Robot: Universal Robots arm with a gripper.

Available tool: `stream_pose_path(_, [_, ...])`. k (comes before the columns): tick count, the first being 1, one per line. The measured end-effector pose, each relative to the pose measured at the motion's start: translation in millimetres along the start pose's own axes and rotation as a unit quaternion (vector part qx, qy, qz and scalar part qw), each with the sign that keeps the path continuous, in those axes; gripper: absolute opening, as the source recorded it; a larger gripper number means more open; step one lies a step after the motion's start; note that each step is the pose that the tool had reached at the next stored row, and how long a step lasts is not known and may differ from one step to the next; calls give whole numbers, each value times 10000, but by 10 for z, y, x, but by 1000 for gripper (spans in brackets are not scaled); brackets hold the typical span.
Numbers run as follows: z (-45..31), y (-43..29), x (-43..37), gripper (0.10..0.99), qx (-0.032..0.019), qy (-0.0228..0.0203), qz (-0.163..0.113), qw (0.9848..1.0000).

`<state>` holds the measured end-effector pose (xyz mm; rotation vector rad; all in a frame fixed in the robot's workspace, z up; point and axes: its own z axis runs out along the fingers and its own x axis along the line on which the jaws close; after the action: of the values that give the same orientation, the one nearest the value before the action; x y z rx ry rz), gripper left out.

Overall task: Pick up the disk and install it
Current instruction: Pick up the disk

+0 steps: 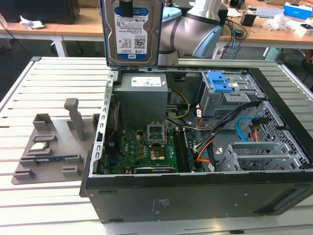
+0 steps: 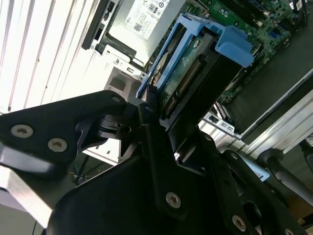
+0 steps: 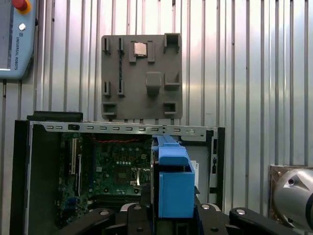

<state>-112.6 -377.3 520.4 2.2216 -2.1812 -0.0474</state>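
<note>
A slatted metal table (image 1: 54,73) carried an open computer case (image 1: 195,193) lying on its side, toward the table's edge on the exterior view's right. A grey fixture plate (image 1: 49,147) lay just beside the case, nearer the edge on the exterior view's left. The disk (image 1: 131,34) hung upright in the air above the case's far wall, over the power supply (image 1: 142,95). The gripper (image 2: 171,120) pinched the disk by its blue-framed end.
</note>
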Motion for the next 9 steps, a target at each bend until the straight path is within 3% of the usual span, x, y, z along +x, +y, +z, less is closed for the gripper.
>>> stream_pose_path(5, [1, 4, 207, 365, 0, 0, 0, 10000])
stream_pose_path(9, [1, 5, 258, 365, 0, 0, 0, 10000])
